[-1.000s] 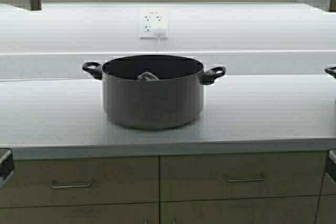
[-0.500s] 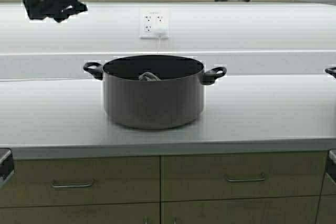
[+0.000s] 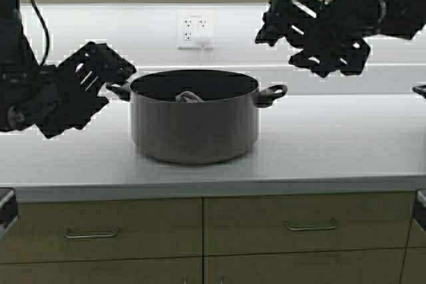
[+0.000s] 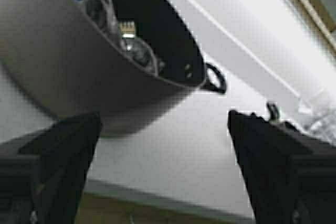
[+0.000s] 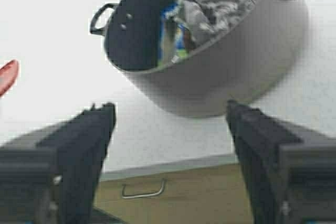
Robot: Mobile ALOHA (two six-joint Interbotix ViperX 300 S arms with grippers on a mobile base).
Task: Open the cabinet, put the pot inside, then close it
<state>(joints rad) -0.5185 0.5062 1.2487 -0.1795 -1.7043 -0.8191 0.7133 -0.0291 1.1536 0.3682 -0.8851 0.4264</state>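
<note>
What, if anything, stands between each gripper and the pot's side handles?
Nothing visible does. The left gripper hangs open right beside the pot, next to its left handle. The right gripper is open, above and in front of the right handle, with nothing visible between.

The lidless dark grey pot [image 3: 194, 118] stands upright on the counter, apparently holding crumpled items.
</note>
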